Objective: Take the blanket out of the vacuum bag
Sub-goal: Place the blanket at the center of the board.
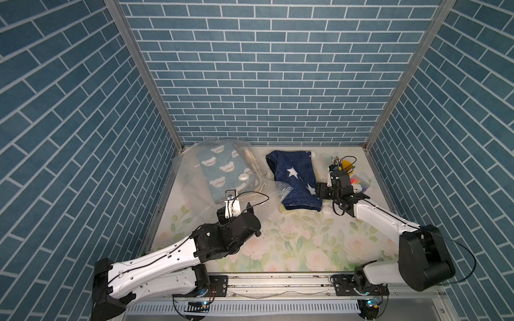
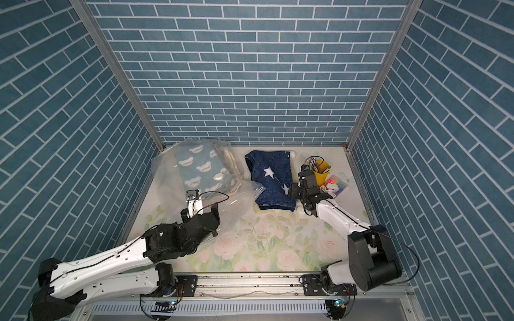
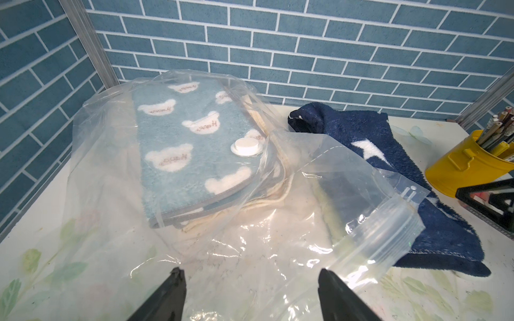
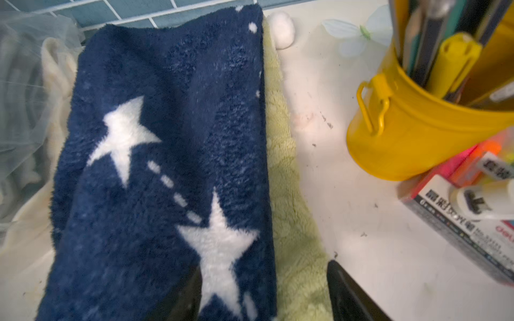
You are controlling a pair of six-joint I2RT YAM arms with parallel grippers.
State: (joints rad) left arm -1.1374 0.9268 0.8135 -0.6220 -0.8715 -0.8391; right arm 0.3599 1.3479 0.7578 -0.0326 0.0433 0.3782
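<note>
The vacuum bag [image 1: 189, 178] [image 3: 105, 155], clear and crinkly with a round white valve cap [image 1: 244, 176] [image 3: 246, 146], lies at the back left. A light-blue blanket with white bears [image 1: 219, 169] [image 3: 180, 139] sits inside it. A navy blanket with white stars [image 1: 294, 178] [image 4: 167, 139] lies outside the bag to its right, on a pale green blanket [image 4: 294, 194]. My left gripper [image 1: 236, 212] [image 3: 250, 272] hangs open over the bag's near plastic. My right gripper [image 1: 322, 191] [image 4: 264, 269] is open, its jaws astride the right edge of the navy and green blankets.
A yellow cup of pencils [image 2: 319, 169] [image 4: 411, 133] and a box of highlighters [image 2: 332, 187] [image 4: 472, 222] stand close to the right of my right gripper. The bag's zip end [image 3: 389, 236] overlaps the navy blanket. Brick-patterned walls enclose three sides.
</note>
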